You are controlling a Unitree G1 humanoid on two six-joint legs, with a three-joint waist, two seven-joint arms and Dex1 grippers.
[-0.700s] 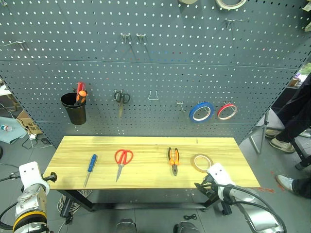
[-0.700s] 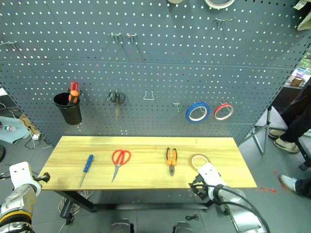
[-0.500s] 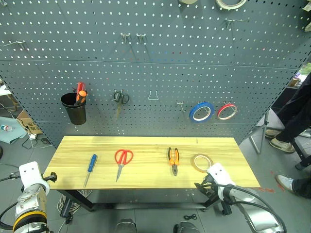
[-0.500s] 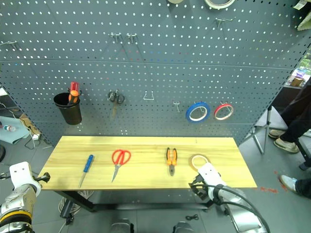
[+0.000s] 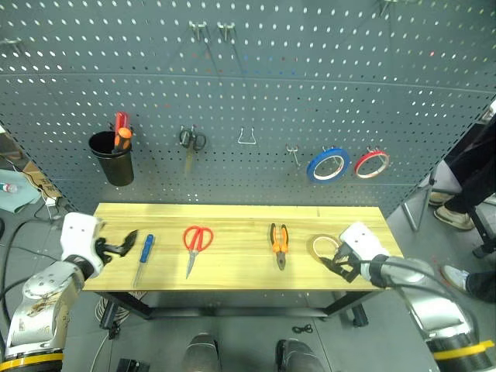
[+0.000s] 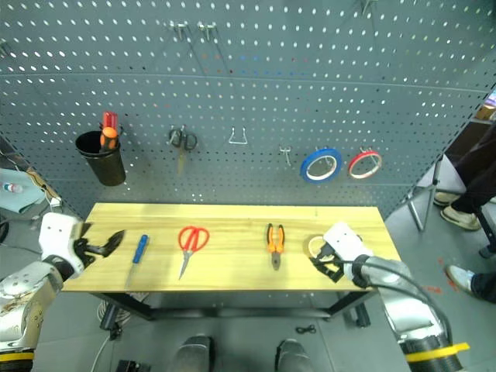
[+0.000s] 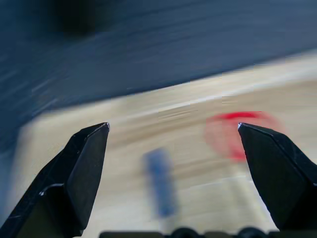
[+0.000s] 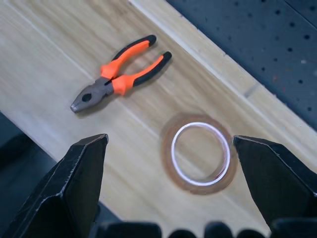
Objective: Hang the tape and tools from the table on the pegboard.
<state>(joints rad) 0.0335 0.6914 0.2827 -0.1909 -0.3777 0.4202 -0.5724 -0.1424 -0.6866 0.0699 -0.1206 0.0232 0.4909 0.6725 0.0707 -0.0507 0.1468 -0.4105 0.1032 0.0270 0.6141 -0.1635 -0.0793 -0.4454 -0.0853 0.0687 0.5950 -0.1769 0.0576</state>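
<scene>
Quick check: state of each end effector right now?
Left end effector: open, holding nothing, near the slim blue-handled screwdriver.
Right end effector: open, holding nothing, over the thin tan ring-shaped tape roll.

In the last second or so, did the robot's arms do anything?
Both came up over the table: the left gripper beside the screwdriver, the right gripper at the tape. Both are open, holding nothing. The scissors and pliers lie untouched.

Head eyes overlook the table (image 5: pixel 232 271) (wrist cameras hover close above it).
</scene>
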